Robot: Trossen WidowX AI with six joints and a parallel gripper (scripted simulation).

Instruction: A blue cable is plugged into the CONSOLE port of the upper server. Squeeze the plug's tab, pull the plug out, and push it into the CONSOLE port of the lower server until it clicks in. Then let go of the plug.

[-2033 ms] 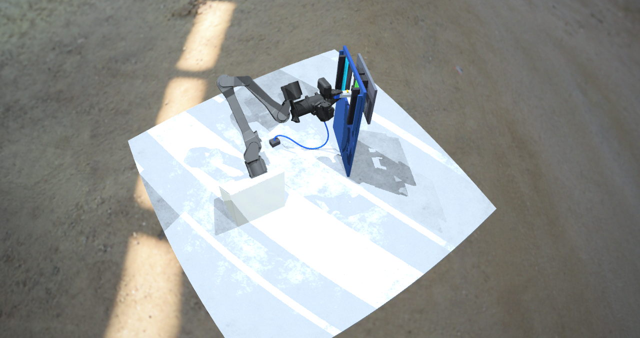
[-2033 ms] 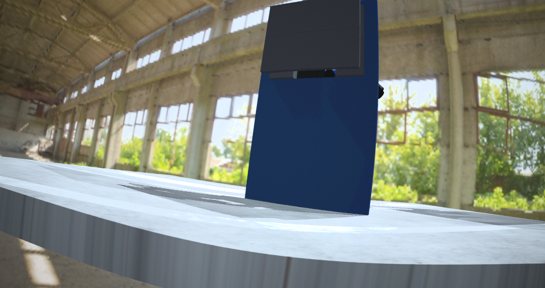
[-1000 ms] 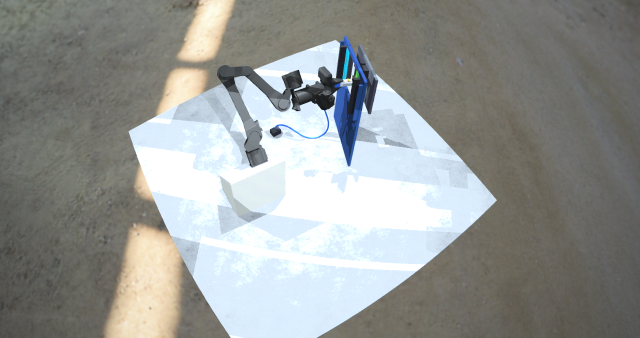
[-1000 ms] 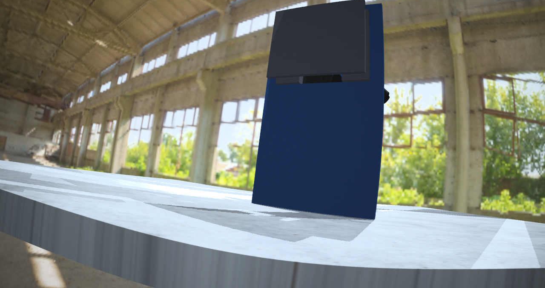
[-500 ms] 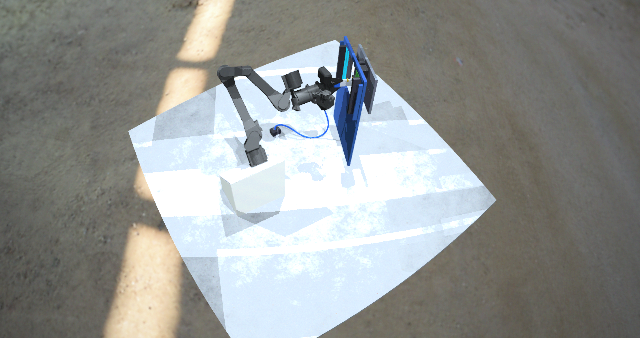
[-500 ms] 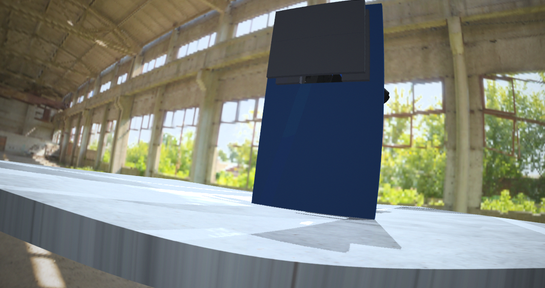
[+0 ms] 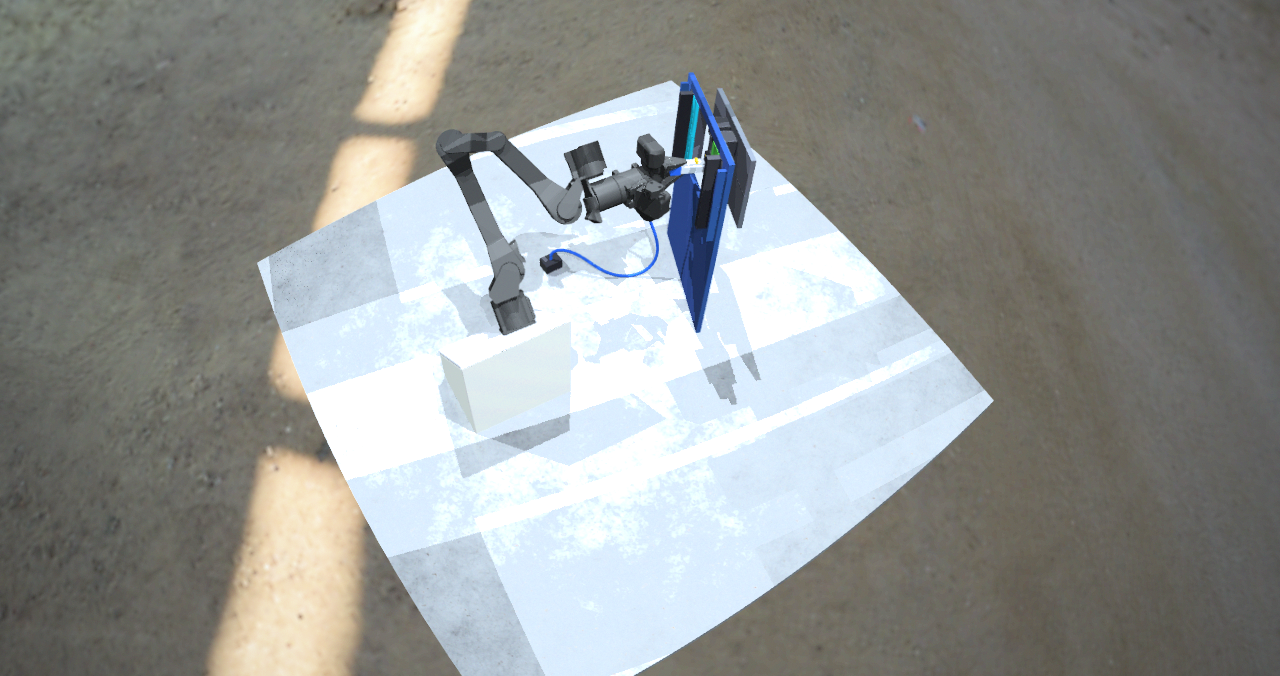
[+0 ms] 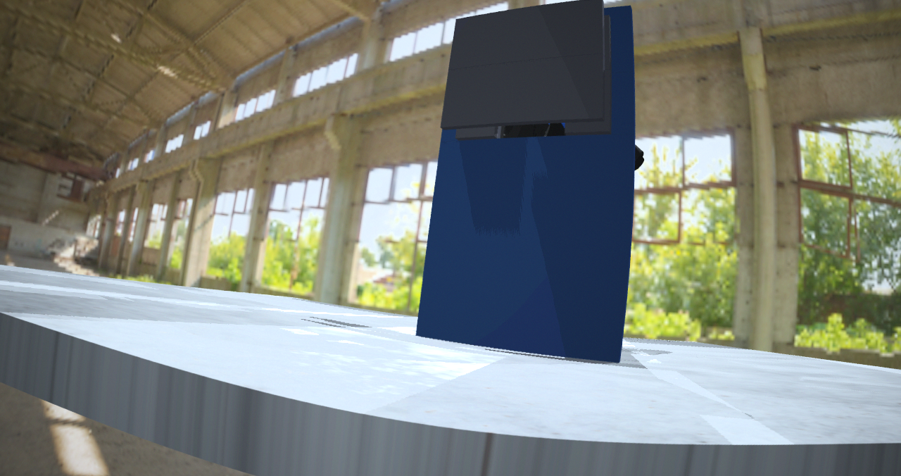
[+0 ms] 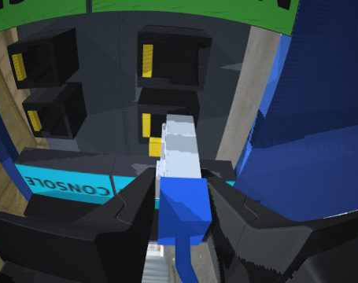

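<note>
My gripper is shut on the blue plug, with one black finger on each side of it. The plug's pale front points at the dark panel and overlaps the near right socket in the wrist view. I cannot tell whether its tip is inside the opening. A small yellow piece shows beside the plug. The cyan label reads CONSOLE, upside down in the wrist view. The blue cable trails from the plug. The exterior view shows neither plug nor fingers clearly.
The upright blue rack surrounds the sockets. Another socket is farther up on the right, and two more are on the left. A green label crosses the top. A small black box and a pale block stand near the arm's base.
</note>
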